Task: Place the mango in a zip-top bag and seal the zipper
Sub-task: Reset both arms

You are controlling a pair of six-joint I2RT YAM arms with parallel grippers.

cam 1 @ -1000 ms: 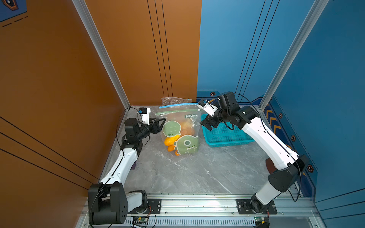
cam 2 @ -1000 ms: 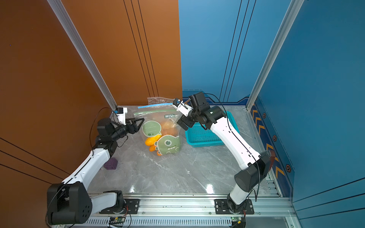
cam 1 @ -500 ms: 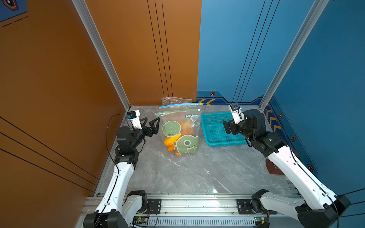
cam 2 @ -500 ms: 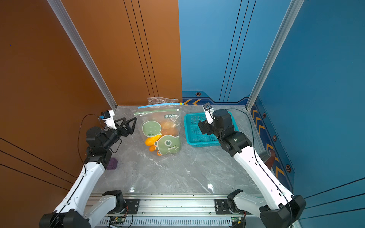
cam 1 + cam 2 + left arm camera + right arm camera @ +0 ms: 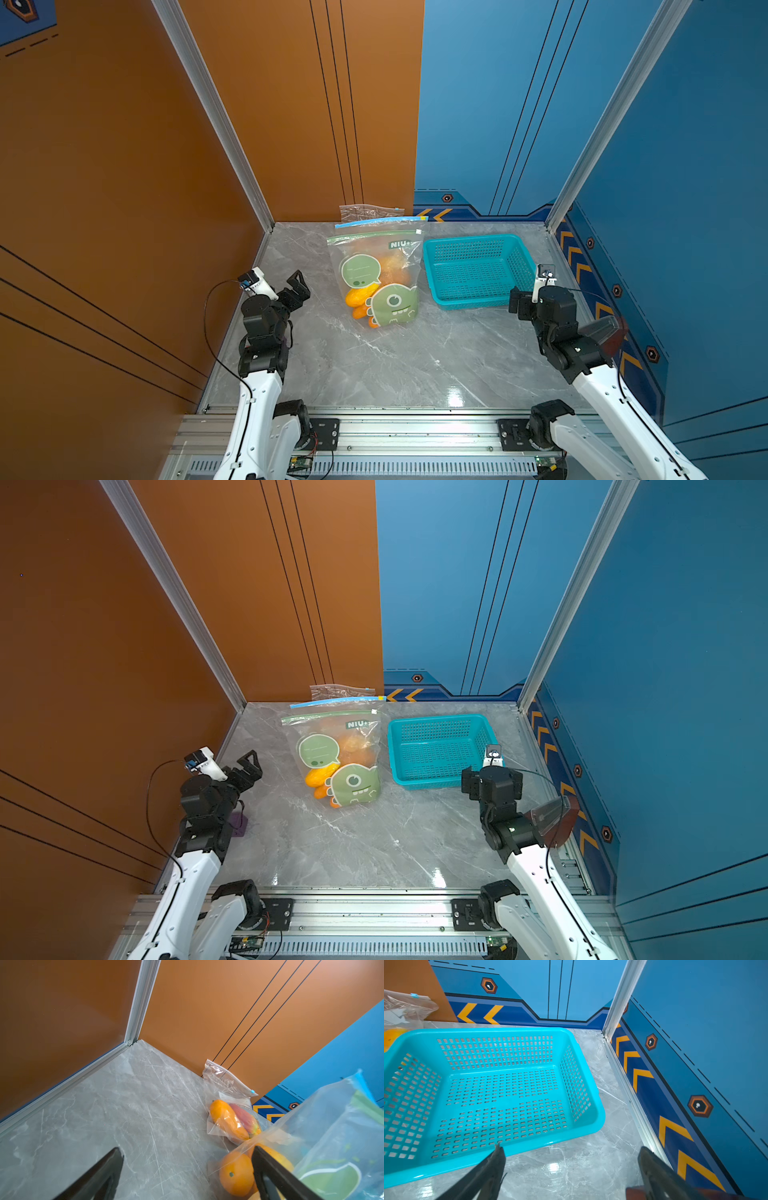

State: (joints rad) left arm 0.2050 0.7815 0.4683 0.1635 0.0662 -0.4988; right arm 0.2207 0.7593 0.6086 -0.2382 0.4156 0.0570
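A clear zip-top bag [image 5: 376, 274] with green cartoon stickers stands at the back middle of the table in both top views. Its green zipper strip [image 5: 374, 236] runs along the top. Yellow-orange fruit shows through it, with a mango [image 5: 360, 296] low against the front. My left gripper [image 5: 297, 286] hovers to the left of the bag, open and empty. The left wrist view shows its fingers [image 5: 187, 1149] wide apart, with the bag [image 5: 332, 1126] just beyond one fingertip. My right gripper [image 5: 515, 301] is open at the front right corner of the basket, holding nothing [image 5: 571, 1148].
An empty teal basket [image 5: 473, 306] sits right of the bag. Behind the bag stand a blue-zippered bag [image 5: 374, 223] holding fruit [image 5: 226, 1120] and a clear bag [image 5: 365, 212] against the wall. A purple block [image 5: 240, 825] lies by the left arm. Walls close three sides.
Both arms have drawn back from the bag's top towards the front of the table. The left gripper has opened wider. The bag has stayed standing where it was.
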